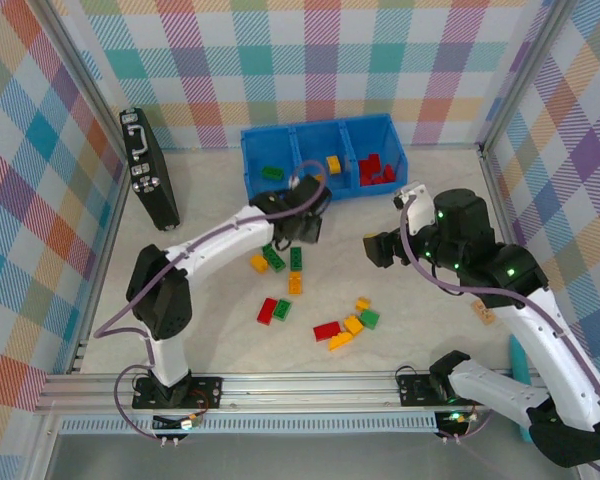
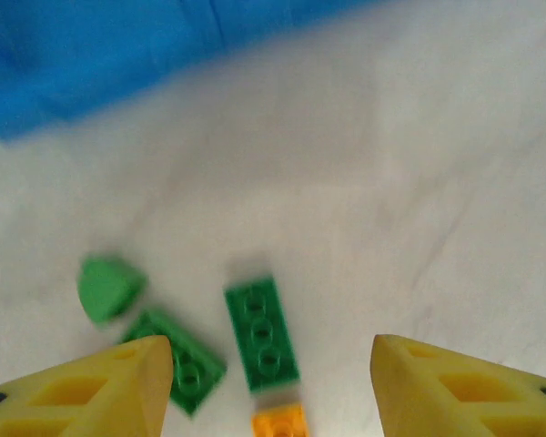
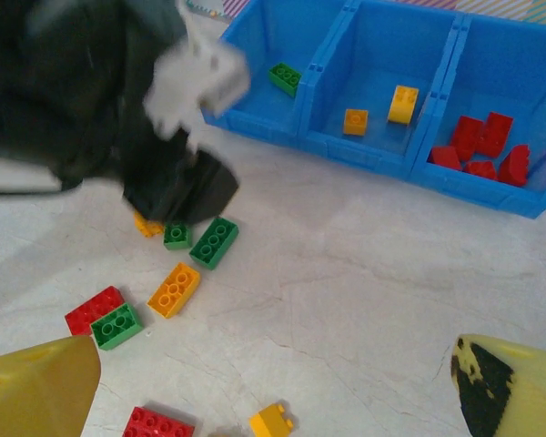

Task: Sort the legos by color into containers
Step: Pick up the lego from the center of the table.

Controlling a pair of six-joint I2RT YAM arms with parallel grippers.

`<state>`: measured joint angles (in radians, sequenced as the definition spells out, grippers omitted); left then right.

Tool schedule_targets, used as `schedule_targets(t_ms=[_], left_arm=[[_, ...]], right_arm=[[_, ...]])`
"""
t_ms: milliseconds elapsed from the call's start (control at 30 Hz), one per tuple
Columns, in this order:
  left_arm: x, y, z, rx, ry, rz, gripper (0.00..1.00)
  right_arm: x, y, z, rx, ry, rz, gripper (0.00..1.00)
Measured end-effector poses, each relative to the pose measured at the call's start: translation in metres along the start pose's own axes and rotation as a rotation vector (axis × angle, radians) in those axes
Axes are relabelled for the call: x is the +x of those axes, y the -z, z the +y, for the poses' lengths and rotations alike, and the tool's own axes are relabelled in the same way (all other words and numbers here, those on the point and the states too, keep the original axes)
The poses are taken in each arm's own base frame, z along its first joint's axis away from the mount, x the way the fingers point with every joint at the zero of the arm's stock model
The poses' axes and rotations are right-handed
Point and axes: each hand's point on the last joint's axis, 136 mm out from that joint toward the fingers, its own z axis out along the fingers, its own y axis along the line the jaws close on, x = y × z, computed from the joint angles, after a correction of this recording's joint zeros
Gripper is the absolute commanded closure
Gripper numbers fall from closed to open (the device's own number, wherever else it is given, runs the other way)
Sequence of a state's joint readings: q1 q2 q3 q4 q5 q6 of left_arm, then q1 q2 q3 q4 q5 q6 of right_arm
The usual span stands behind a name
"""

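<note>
The oblong green lego [image 2: 261,334] lies low-centre between the spread left fingers [image 2: 118,391], its long axis running up the frame.

blurred blue containers [image 2: 91,64] (top edge), orange brick [image 2: 279,421] cut off below, left arm [image 3: 82,91] smeared

The blue three-bin tray [image 3: 364,150] holds one green brick [image 3: 286,77] (left), two yellow-orange bricks [image 3: 402,103] (centre) and apparently five red bricks [image 3: 478,137] (right). Other mixed-colour bricks [image 3: 174,289] lie scattered before it.
</note>
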<state>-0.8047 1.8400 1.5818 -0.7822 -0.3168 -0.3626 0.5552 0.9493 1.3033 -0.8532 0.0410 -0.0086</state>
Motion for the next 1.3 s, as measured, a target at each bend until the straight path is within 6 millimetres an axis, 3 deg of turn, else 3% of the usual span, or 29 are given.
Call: schedule_targets(t_ms=[100, 200, 467, 800, 1000, 1133, 1300], left_arm=[[0.052, -0.013, -0.007, -0.052, -0.041, 0.104, 0.34], [0.077, -0.015, -0.010, -0.101, -0.069, 0.140, 0.33], [0.085, -0.019, -0.003, -0.157, -0.040, 0.135, 0.32], [0.118, -0.046, 0.007, -0.201, 0.017, 0.194, 0.34], [0.129, -0.064, 0.002, -0.169, 0.076, 0.208, 0.39], [0.133, -0.071, -0.003, -0.143, 0.103, 0.224, 0.47], [0.131, -0.073, -0.012, -0.099, 0.131, 0.229, 0.67]], right_arm=[[0.001, -0.006, 0.001, -0.005, -0.001, 0.017, 0.01], [0.003, -0.010, 0.001, -0.007, -0.002, 0.028, 0.01], [0.002, -0.010, 0.000, -0.003, -0.002, 0.033, 0.01], [-0.001, -0.011, -0.002, 0.006, -0.002, 0.037, 0.01], [0.001, -0.014, -0.007, 0.037, -0.002, 0.052, 0.01], [0.005, -0.020, -0.011, 0.059, -0.002, 0.080, 0.01], [0.007, -0.021, -0.013, 0.071, -0.002, 0.089, 0.01]])
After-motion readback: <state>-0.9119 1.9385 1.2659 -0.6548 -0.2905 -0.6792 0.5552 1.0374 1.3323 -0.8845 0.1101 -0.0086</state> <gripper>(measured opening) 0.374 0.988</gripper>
